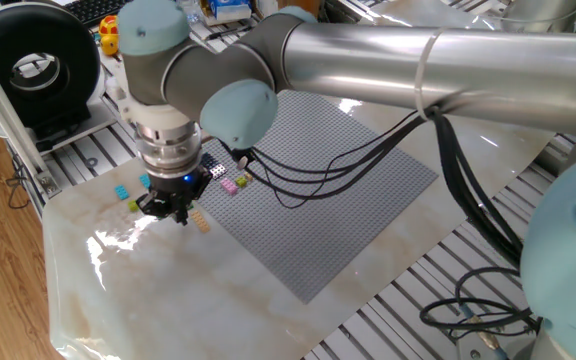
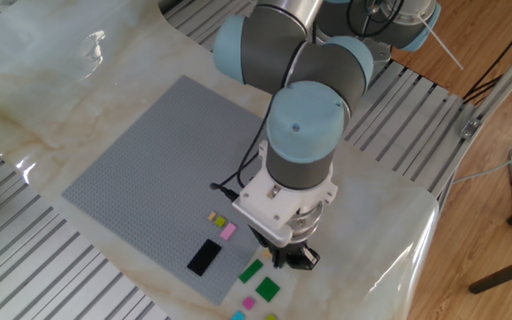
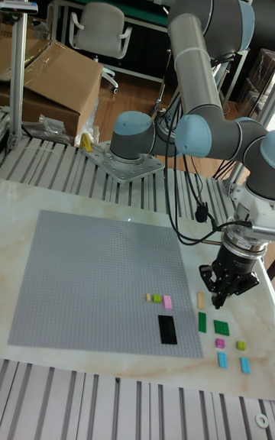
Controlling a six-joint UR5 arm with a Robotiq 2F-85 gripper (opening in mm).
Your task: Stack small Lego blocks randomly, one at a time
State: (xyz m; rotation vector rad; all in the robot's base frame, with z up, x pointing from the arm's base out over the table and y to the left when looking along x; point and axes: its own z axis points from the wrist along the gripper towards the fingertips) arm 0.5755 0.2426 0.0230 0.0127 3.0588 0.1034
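Near the left corner of the marble worktop [image 1: 168, 290] in one fixed view, the end effector [image 1: 173, 212] hangs low over the stone just off the grey baseplate [image 1: 308, 190]; its dark fingers sit close together, but whether they hold anything cannot be told. A tan brick [image 1: 202, 224] lies just beside the fingertips, a cyan brick [image 1: 122, 191] and an olive brick [image 1: 134, 204] lie to its left, and a pink brick [image 1: 230, 184] rests on the baseplate's corner behind black cables [image 1: 298, 185]. From the other fixed view, the wrist hides most of the end effector [image 2: 293, 259], so its opening cannot be judged; two green bricks [image 2: 267, 288] lie flat just beside it on the stone, and a long black brick [image 2: 204, 257] lies on the baseplate [image 2: 149, 178] with its long axis pointing toward the plate's lower-left edge, a pink brick [image 2: 228, 231] close above it. Seen in the tall fixed view, the end effector [image 3: 221, 292] points down at the stone, its fingers nearly together, just right of the flat-lying tan brick [image 3: 201, 299]; the black brick [image 3: 166, 329] runs lengthwise toward the camera, and two cyan bricks [image 3: 244, 364] lie near the front edge.
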